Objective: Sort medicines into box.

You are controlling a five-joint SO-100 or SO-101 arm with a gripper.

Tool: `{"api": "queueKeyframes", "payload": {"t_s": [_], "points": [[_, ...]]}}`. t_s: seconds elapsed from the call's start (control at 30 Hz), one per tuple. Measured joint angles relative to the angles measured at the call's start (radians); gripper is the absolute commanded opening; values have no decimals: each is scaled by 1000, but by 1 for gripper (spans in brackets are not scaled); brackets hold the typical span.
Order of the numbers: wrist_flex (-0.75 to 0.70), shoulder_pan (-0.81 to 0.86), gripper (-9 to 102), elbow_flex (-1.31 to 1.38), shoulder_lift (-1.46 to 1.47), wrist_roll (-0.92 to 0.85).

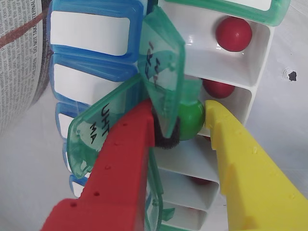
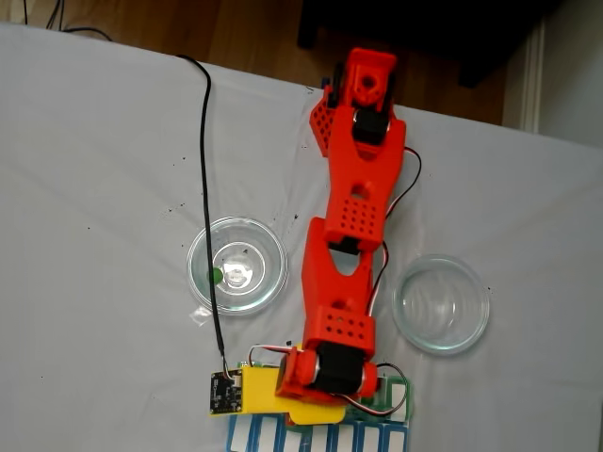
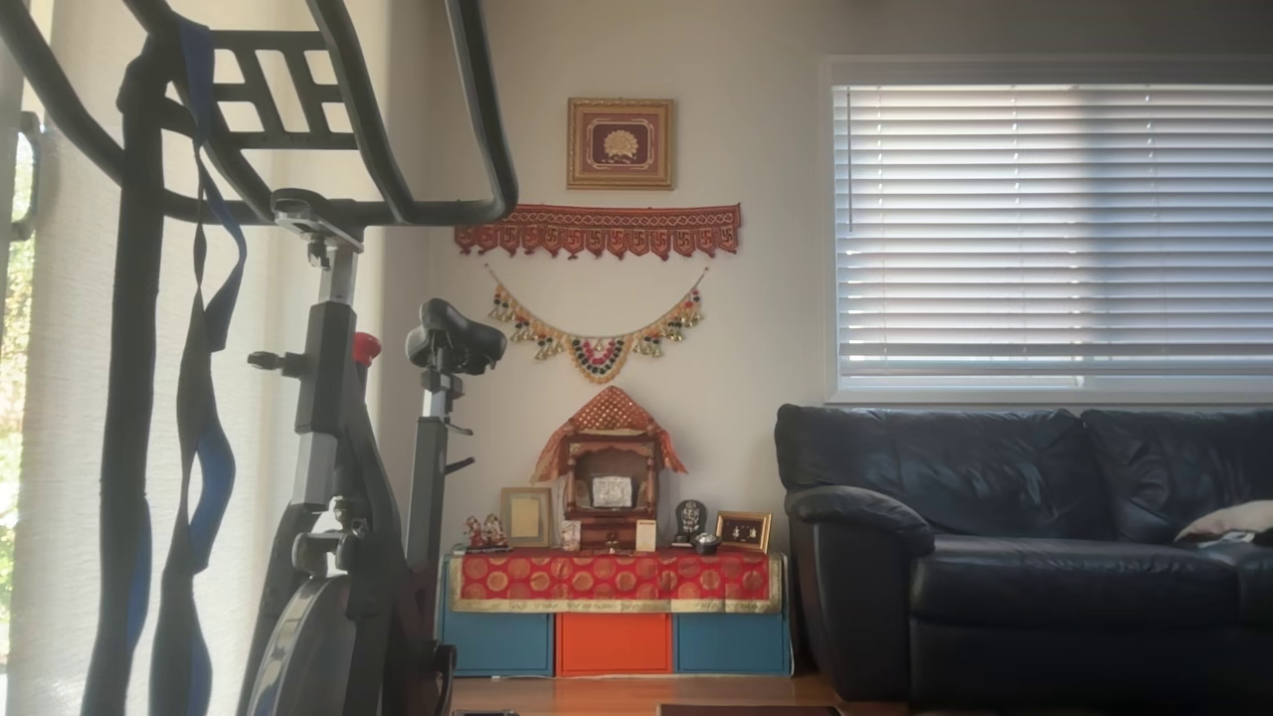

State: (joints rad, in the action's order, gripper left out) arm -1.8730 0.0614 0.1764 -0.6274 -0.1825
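As you saw in the wrist view, the end effector [image 1: 180, 122] pinched a green pill [image 1: 190, 119] above the box [image 1: 250, 82].

The arm [image 2: 353, 235] is bright orange-red plastic, its blocky links pierced with rows of small round holes. A black cable [image 2: 205, 188] runs to a small black board [image 2: 222, 393] beside the wrist's yellow plate [image 2: 268, 394]. The gripper [image 1: 180, 127] has one red finger [image 1: 120, 163] and one yellow finger [image 1: 245, 163], both dotted with tiny holes.
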Motion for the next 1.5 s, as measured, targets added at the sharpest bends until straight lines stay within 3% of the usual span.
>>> {"api": "queueKeyframes", "payload": {"t_s": [0.3, 1.07, 1.5], "points": [[0, -3, 28, -41, -15, -18], [0, 6, 31, -183, -104, -44], [0, 28, 27, -275, -193, -5]]}}
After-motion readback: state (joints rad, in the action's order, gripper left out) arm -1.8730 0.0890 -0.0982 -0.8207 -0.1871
